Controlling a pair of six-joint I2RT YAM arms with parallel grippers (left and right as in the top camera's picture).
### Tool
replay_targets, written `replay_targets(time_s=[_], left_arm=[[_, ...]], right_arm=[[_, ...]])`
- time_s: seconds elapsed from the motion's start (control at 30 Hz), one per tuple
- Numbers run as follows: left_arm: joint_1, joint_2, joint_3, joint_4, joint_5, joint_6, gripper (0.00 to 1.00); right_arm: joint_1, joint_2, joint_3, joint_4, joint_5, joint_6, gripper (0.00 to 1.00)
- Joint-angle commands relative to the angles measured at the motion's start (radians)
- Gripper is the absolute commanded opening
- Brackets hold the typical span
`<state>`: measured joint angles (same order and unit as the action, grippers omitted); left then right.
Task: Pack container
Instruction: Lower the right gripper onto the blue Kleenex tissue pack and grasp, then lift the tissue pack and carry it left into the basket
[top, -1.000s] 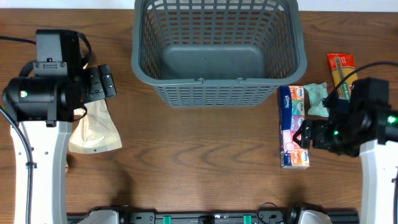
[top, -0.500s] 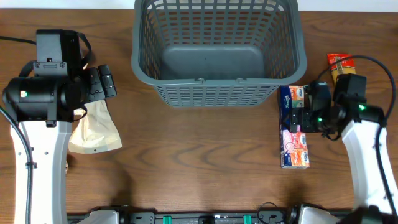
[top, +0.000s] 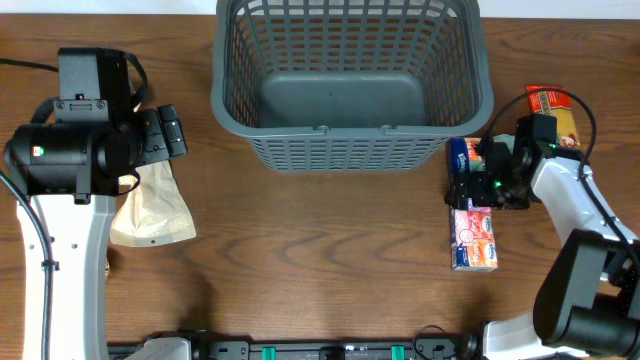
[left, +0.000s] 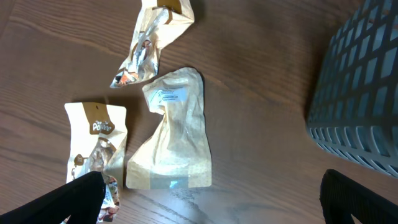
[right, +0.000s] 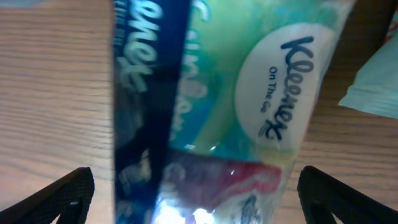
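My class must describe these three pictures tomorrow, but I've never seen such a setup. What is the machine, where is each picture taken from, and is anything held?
These are two robot arms at a wooden table, each ending in a two-finger gripper. One picture looks down from above; the other two come from cameras on the wrists. A grey slotted basket stands empty at the back. The left gripper hangs open by a tan pouch, two more snack packets nearby. The right gripper, also open, is over a Kleenex tissue pack, a red-and-yellow packet close by. Nothing is held.
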<state>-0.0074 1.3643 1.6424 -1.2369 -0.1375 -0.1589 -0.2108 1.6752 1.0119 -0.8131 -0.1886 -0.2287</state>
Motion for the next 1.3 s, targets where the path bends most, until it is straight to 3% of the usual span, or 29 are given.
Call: replay_targets(time_s=[0.0, 0.23, 0.4, 0.57, 0.7, 0.8, 1.0, 1.27], left_arm=[[0.004, -0.001, -0.002, -0.003, 0.008, 0.009, 1.0], [0.004, -0.001, -0.002, -0.003, 0.022, 0.009, 1.0], [0.004, -0.001, -0.003, -0.003, 0.022, 0.009, 1.0], [0.004, -0.001, -0.002, -0.003, 0.023, 0.009, 1.0], [0.004, -0.001, -0.002, -0.003, 0.022, 0.009, 1.0], [0.004, -0.001, -0.003, -0.003, 0.022, 0.009, 1.0], [0.004, -0.001, -0.003, -0.003, 0.022, 0.009, 1.0], [0.004, -0.001, -0.002, -0.003, 0.022, 0.009, 1.0]], right_arm=[[0.009, 0.042, -0.006, 0.021, 0.071, 0.068, 0.92], [0.009, 0.097, -0.006, 0.054, 0.095, 0.105, 0.92], [0.01, 0.137, -0.007, 0.082, 0.095, 0.154, 0.85], [0.01, 0.15, -0.007, 0.085, 0.095, 0.172, 0.66], [0.01, 0.15, -0.004, 0.09, 0.092, 0.192, 0.4], [0.01, 0.148, 0.009, 0.082, 0.078, 0.211, 0.27], [0.01, 0.146, 0.159, -0.064, 0.068, 0.221, 0.03], [0.01, 0.146, 0.518, -0.279, 0.053, 0.221, 0.01]])
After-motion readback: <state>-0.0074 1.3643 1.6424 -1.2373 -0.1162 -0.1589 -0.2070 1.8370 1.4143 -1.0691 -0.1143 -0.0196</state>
